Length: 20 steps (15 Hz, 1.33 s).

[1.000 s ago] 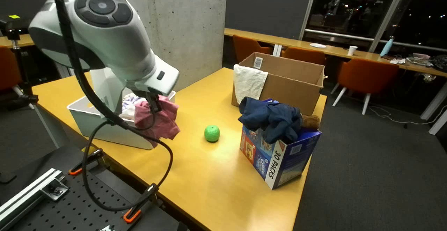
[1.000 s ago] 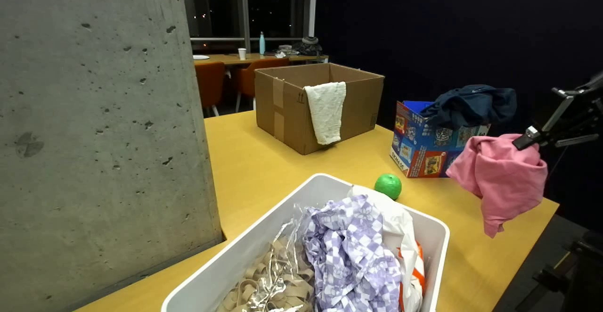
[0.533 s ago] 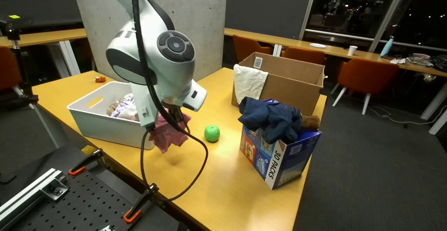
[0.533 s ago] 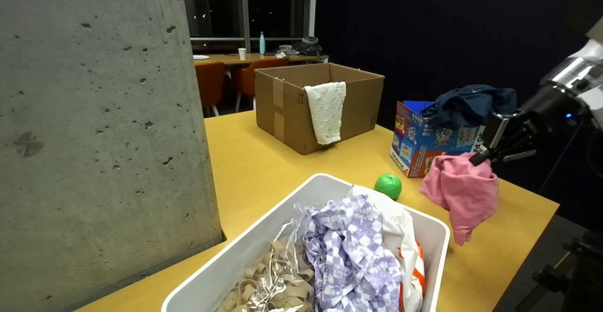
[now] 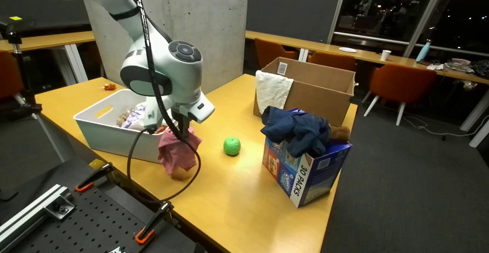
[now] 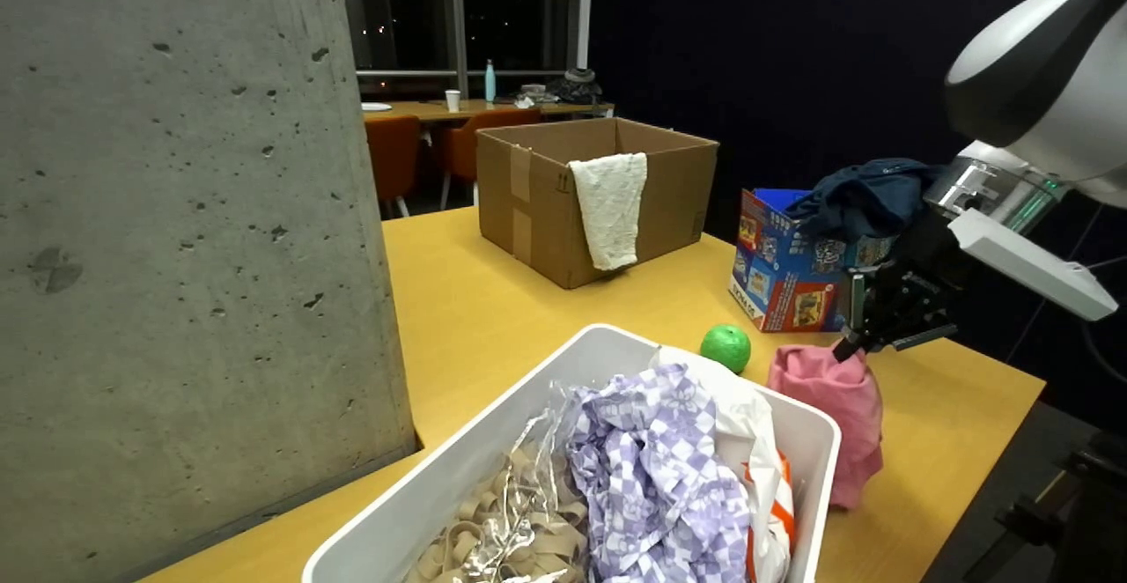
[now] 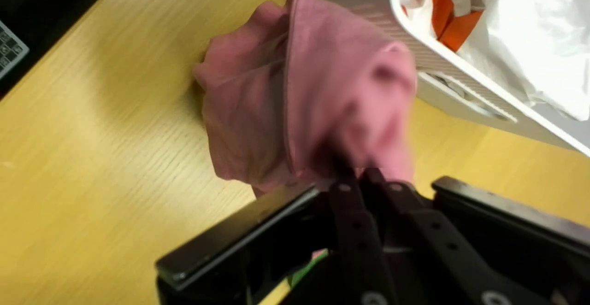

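One pink cloth [image 7: 309, 90] hangs blw jaws (pinched nr top).

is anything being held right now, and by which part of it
Yes: a crumpled pink fabric cloth, pinched at its bunched upper part by the black two-fingered tool; the rest drapes below.

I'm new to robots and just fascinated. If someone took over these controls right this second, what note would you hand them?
Fingers: closed, pinching the top of the pink cloth, which hangs below them.
Where things are: the cloth is beside the pale bin; whether its lower edge touches the table is unclear. The green ball sits apart on the table. The navy cloth lies over the snack box; the white cloth hangs over the cardboard box.
Done: the pink cloth is gripped.
Left: it isn't released yet.
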Motion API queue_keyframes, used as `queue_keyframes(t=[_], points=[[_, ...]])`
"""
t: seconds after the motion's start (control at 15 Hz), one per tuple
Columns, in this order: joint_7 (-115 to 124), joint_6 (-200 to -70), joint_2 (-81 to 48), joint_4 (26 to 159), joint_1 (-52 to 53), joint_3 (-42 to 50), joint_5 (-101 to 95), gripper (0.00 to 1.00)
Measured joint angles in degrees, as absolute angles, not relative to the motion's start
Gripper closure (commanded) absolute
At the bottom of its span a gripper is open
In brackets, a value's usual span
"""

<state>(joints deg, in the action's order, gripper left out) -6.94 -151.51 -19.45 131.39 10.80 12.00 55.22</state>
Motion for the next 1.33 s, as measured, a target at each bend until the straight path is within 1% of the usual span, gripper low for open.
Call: queue_keyframes(t=[0.13,0.4,0.8,0.87,0.93,1.0,1.33], points=[[2.0,-153.1,-19.4,132.1,12.8,11.8,50.6,0.98],[17.6,-153.1,-19.2,132.8,11.3,10.8,39.0,0.98],[24.3,-151.8,-18.4,131.3,5.6,10.1,30.9,0.98],[24.3,-151.4,-18.5,130.7,4.6,9.7,30.7,0.85],[24.3,-151.0,-18.5,130.2,3.6,9.4,30.7,0.67],[24.2,-150.6,-18.5,129.7,2.7,9.0,30.7,0.62],[24.3,-148.5,-19.3,127.7,-0.1,7.9,30.7,0.24]])
